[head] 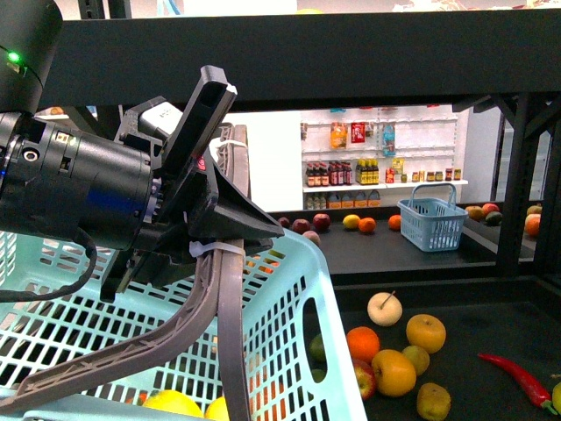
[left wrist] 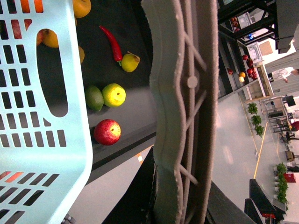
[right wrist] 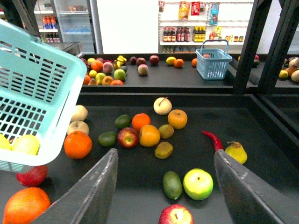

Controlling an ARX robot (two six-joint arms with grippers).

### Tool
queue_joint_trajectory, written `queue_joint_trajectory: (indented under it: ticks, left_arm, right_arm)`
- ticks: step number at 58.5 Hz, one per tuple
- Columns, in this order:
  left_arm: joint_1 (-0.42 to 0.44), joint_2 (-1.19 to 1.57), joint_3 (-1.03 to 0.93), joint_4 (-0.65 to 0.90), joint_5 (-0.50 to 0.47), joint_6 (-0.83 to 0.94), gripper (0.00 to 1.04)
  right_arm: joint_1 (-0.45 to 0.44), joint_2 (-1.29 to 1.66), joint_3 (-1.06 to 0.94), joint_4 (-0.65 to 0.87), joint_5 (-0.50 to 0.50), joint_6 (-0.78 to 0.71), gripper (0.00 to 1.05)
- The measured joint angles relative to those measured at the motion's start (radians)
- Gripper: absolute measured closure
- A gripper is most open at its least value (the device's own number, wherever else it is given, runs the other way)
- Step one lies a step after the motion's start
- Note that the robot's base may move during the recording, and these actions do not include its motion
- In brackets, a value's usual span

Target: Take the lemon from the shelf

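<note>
My left gripper (head: 215, 250) is shut on the grey-brown handle (head: 230, 324) of a light teal basket (head: 289, 289) and holds it over the black shelf's lower tray (right wrist: 196, 140). The handle (left wrist: 182, 93) fills the left wrist view, beside the basket wall (left wrist: 42, 140). Two bright yellow lemon-like fruits (right wrist: 25, 143) lie inside the basket; they also show in the front view (head: 173, 403). Another yellow roundish fruit (right wrist: 171, 60) lies on the far tray. My right gripper (right wrist: 166, 154) is open and empty, in front of the tray and above its level, with a green oval fruit (right wrist: 172, 185), a yellow-green apple (right wrist: 198, 184) and a red apple (right wrist: 175, 215) in view between its fingers.
Oranges (right wrist: 77, 143), apples, a pear (right wrist: 236, 151) and a red chilli (right wrist: 212, 139) are scattered on the tray. A small blue basket (right wrist: 214, 64) stands on the far tray. Black uprights (right wrist: 245, 46) rise at the right. White shelving with bottles (head: 377, 167) stands behind.
</note>
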State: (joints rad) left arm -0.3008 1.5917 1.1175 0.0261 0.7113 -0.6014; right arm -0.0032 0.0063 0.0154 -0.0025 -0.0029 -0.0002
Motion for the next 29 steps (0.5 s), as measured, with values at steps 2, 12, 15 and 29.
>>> queue_joint_trajectory:
  ticks: [2,12,15,29]
  left_arm:
    - [0.0,0.0,0.0,0.0,0.0,0.0,0.93]
    - [0.0,0.0,0.0,0.0,0.0,0.0,0.93]
    - [0.0,0.0,0.0,0.0,0.0,0.0,0.94]
    - [0.024,0.002,-0.038,0.211,-0.123,-0.122,0.94]
  right_arm:
    - [0.0,0.0,0.0,0.0,0.0,0.0,0.15]
    - [0.0,0.0,0.0,0.0,0.0,0.001,0.03]
    - [0.0,0.0,0.0,0.0,0.0,0.001,0.02]
    - [0.0,-0.001,0.0,0.0,0.0,0.001,0.02]
